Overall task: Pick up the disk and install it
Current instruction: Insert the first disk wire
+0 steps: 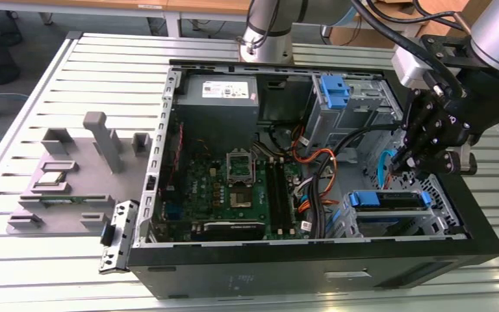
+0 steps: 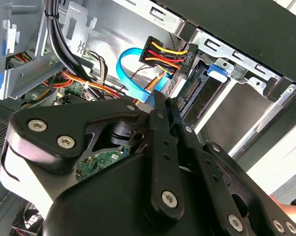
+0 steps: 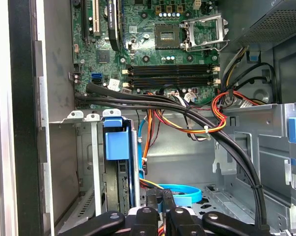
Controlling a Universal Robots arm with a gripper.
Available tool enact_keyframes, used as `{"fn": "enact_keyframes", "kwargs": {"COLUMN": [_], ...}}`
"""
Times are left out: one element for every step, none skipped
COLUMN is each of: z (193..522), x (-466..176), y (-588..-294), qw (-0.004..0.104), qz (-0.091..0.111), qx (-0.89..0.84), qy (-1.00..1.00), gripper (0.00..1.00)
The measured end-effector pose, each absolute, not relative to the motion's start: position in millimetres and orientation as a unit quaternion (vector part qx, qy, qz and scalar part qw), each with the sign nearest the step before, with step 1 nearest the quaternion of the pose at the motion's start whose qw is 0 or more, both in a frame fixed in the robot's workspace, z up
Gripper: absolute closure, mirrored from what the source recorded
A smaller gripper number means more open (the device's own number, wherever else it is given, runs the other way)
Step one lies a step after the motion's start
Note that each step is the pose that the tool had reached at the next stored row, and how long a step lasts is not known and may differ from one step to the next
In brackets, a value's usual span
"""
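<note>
The disk (image 1: pixel 388 198) sits in the drive cage at the case's front corner, on the exterior view's right, with its blue carrier handle (image 3: pixel 113 140) facing up. The same blue handle (image 2: pixel 217 70) and the disk's connector edge appear in the second wrist view. My gripper (image 1: pixel 403 170) hangs just above and beside the disk, inside the open case, with its black fingers (image 2: pixel 162 123) pressed close together. The end of a blue data cable (image 2: pixel 130 73) meets the fingertips; I cannot tell whether it is pinched. A black power plug (image 2: pixel 167 54) with yellow and red wires hangs next to the disk's end.
The open computer case (image 1: pixel 319 273) lies on a slatted metal table (image 1: pixel 102 58). Inside are the motherboard (image 1: pixel 232 188), a power supply (image 1: pixel 219 97), thick black cables (image 3: pixel 197 113) and a blue bracket (image 1: pixel 334 91) on the grey cage. A grey fixture (image 1: pixel 67 175) stands at the exterior view's left.
</note>
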State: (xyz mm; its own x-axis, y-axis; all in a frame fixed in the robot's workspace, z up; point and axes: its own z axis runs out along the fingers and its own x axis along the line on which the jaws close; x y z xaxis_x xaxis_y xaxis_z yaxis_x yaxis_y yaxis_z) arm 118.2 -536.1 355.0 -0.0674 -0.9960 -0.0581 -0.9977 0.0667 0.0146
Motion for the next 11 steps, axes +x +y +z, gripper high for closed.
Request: {"fn": "enact_keyframes", "kwargs": {"z": [355.0, 355.0, 354.9, 354.9, 354.9, 354.9, 354.9, 354.9, 354.8, 354.9, 354.9], "x": [118.2, 118.1, 118.0, 117.8, 117.8, 117.8, 117.8, 117.8, 117.8, 117.8, 117.7], "y": [-536.1, -536.1, -536.5, -537.0, -538.0, -538.5, -538.8, -539.0, -539.2, -539.3, -539.3], "qw": [0.016, 0.016, 0.017, 0.017, 0.019, 0.019, 0.020, 0.020, 0.020, 0.020, 0.020], "qz": [0.025, 0.025, 0.025, 0.024, 0.023, 0.022, 0.022, 0.022, 0.022, 0.022, 0.022], "qx": [-0.683, -0.683, -0.683, -0.683, -0.683, -0.683, -0.683, -0.683, -0.683, -0.683, -0.683], "qy": [0.730, 0.730, 0.730, 0.730, 0.730, 0.730, 0.730, 0.730, 0.730, 0.730, 0.730], "gripper": [0.84, 0.84, 0.84, 0.84, 0.84, 0.84, 0.84, 0.84, 0.84, 0.84, 0.84]}}
